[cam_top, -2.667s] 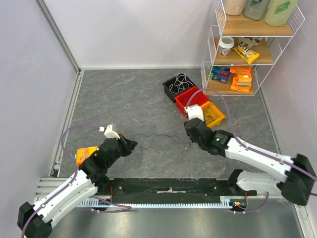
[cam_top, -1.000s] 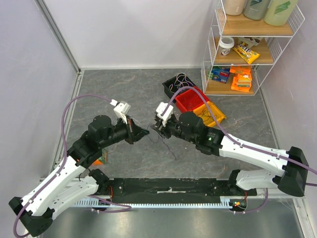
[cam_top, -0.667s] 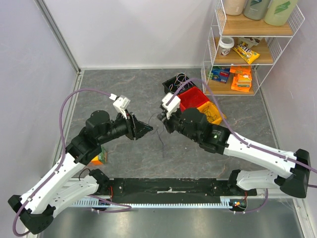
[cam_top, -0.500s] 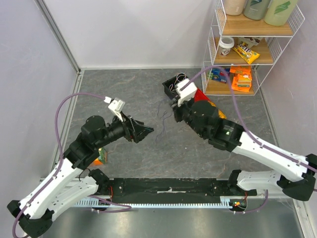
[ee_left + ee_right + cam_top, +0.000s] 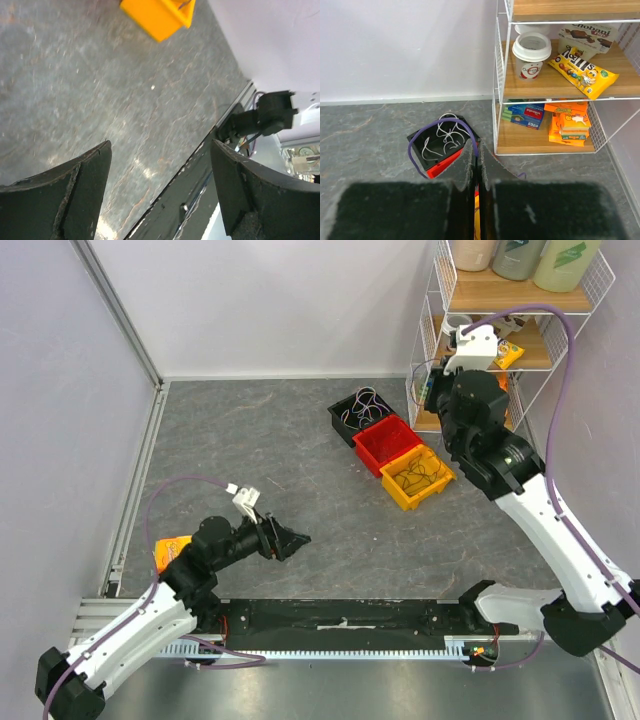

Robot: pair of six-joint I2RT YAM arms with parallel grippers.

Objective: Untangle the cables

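My right gripper (image 5: 476, 146) is shut on a dark purple cable (image 5: 410, 149), which hangs in a loop above the black bin (image 5: 418, 140). White cables (image 5: 448, 135) lie coiled in that bin. In the top view the right gripper (image 5: 437, 402) is raised high at the back right, beside the wire shelf. My left gripper (image 5: 292, 538) hovers low at the near left with its jaws wide open. The left wrist view shows the left gripper (image 5: 161, 150) with only bare floor between the fingers. No cable lies on the floor between the arms.
Black (image 5: 340, 420), red (image 5: 388, 443) and yellow (image 5: 432, 480) bins stand in a diagonal row right of centre. A white wire shelf (image 5: 520, 400) with snack packs and a cup (image 5: 531, 50) fills the back right corner. An orange box (image 5: 172, 552) lies by the left arm.
The left gripper opened, let go of the cable and rose a little. The right gripper shut on the purple cable and carried it up and back to the shelf.
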